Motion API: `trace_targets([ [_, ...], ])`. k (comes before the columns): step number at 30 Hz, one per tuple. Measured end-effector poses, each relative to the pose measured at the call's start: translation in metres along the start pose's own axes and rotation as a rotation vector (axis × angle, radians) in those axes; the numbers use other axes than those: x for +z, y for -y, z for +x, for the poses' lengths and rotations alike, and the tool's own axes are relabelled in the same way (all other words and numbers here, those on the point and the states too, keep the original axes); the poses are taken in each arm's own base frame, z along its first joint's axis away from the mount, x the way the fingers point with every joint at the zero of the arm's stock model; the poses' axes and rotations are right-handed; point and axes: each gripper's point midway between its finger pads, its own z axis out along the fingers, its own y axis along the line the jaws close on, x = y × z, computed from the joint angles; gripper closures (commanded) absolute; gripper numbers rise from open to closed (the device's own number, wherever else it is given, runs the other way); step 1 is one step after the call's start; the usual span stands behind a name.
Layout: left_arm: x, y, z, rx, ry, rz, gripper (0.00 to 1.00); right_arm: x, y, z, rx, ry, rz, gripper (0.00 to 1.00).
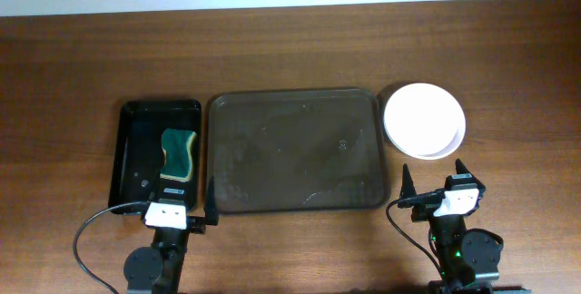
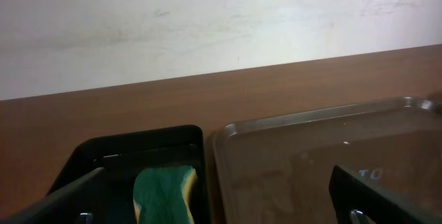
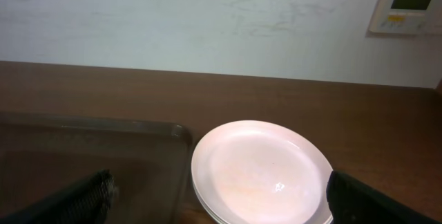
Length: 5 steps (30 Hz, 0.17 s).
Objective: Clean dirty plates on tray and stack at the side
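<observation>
The white plates (image 1: pixel 424 119) sit stacked on the table right of the dark brown tray (image 1: pixel 295 151); the top plate shows no smear. They also show in the right wrist view (image 3: pixel 259 172), beside the tray's corner (image 3: pixel 138 131). The tray holds no plates. My left gripper (image 1: pixel 180 210) is open and empty at the table's front, below the small black tray. My right gripper (image 1: pixel 438 185) is open and empty just in front of the plate stack. In the left wrist view my left gripper's fingers (image 2: pixel 221 207) frame the sponge and the tray's left rim (image 2: pixel 228 134).
A smaller black tray (image 1: pixel 136 149) lies left of the brown tray and holds a green and yellow sponge (image 1: pixel 179 155), also seen in the left wrist view (image 2: pixel 164 193). A white wall runs behind the table's far edge.
</observation>
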Motion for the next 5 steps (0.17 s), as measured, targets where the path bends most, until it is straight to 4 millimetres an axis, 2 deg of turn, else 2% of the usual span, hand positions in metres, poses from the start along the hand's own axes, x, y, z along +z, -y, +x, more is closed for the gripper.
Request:
trace_targets([
  [5,0.0000,0.0000,0.0000,0.000,0.000,0.000,0.01,0.0000,0.0000,0.0000,0.000,0.000,0.000,0.01],
])
